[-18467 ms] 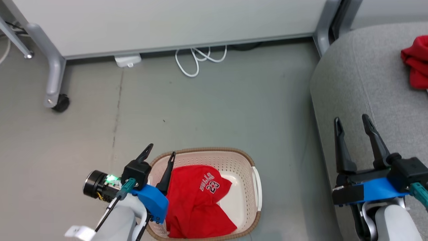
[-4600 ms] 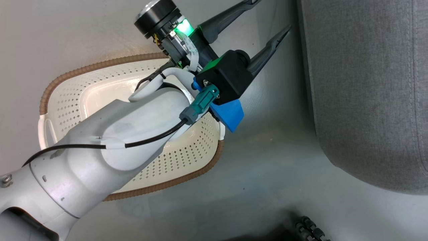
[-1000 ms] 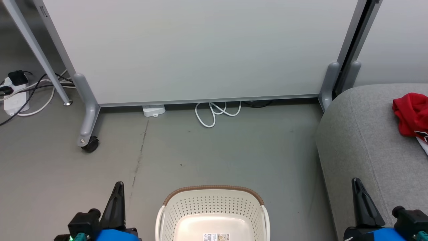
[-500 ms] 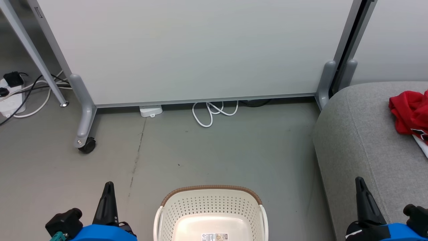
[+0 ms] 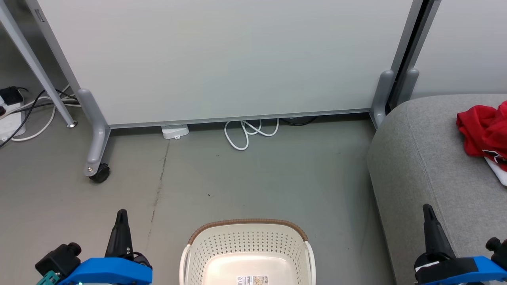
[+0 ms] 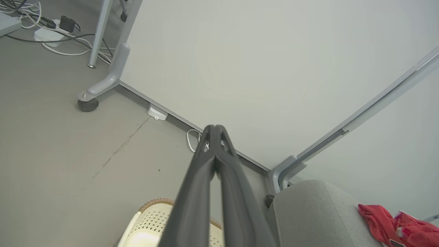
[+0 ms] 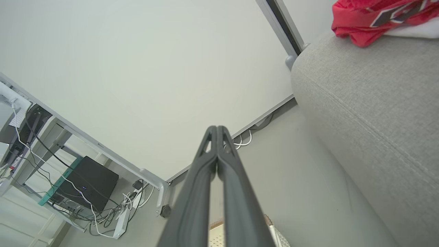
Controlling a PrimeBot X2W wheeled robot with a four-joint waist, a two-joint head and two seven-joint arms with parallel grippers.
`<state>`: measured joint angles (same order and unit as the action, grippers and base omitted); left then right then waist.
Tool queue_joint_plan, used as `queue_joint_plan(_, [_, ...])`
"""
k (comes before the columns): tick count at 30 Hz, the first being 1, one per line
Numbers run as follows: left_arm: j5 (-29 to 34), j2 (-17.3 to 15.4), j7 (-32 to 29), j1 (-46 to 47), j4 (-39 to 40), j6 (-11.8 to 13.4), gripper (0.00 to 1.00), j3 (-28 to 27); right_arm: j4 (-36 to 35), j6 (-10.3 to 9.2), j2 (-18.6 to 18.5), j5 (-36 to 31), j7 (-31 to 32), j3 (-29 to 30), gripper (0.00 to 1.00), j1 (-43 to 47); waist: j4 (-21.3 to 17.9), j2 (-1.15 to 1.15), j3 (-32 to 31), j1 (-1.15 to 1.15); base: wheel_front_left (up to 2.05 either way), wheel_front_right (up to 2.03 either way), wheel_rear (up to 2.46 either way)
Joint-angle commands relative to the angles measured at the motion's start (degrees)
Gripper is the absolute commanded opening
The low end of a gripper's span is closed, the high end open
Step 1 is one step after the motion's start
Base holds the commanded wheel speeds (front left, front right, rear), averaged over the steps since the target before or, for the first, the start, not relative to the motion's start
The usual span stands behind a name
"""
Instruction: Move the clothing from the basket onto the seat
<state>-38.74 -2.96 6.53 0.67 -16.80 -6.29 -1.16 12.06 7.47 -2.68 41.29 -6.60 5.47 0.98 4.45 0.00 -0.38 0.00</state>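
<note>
My left gripper (image 6: 214,129) has its two fingers pressed together at the tips, holding nothing, and my right gripper (image 7: 216,129) is the same. In the head view they sit at 7 and 5 o'clock, with the basket (image 5: 247,223) between them at 6, a label on its bare bottom. The red clothing (image 5: 479,130) lies bunched on the seat (image 5: 416,158) at 3 o'clock, well in from the cushion's rounded edge. Open grey floor (image 5: 257,178) runs from the basket's rim to the partition (image 5: 218,59) at 12, where a white cable (image 5: 245,136) loops at its foot. A caster (image 5: 99,174) stands at 9.
</note>
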Motion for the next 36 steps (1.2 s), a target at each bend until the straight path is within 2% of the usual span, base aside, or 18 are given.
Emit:
queue_joint_plan(1, [-2.5, -0.1, -0.6, 2.0, 1.0, -0.3, 0.00, -0.5, -0.5, 0.02, -0.2, 2.5, 0.5, 0.2, 0.00, -1.9, -0.1, 0.00, 0.0, 0.00, 0.00, 0.00, 0.00])
queue_joint_plan(36, [-26.7, 0.0, -6.6, 4.0, 2.0, -0.9, 0.00, -2.9, 0.7, 0.03, -0.3, 25.5, 6.6, 0.6, 0.00, -4.6, -1.7, 0.00, 0.2, 0.00, 0.00, 0.00, 0.00])
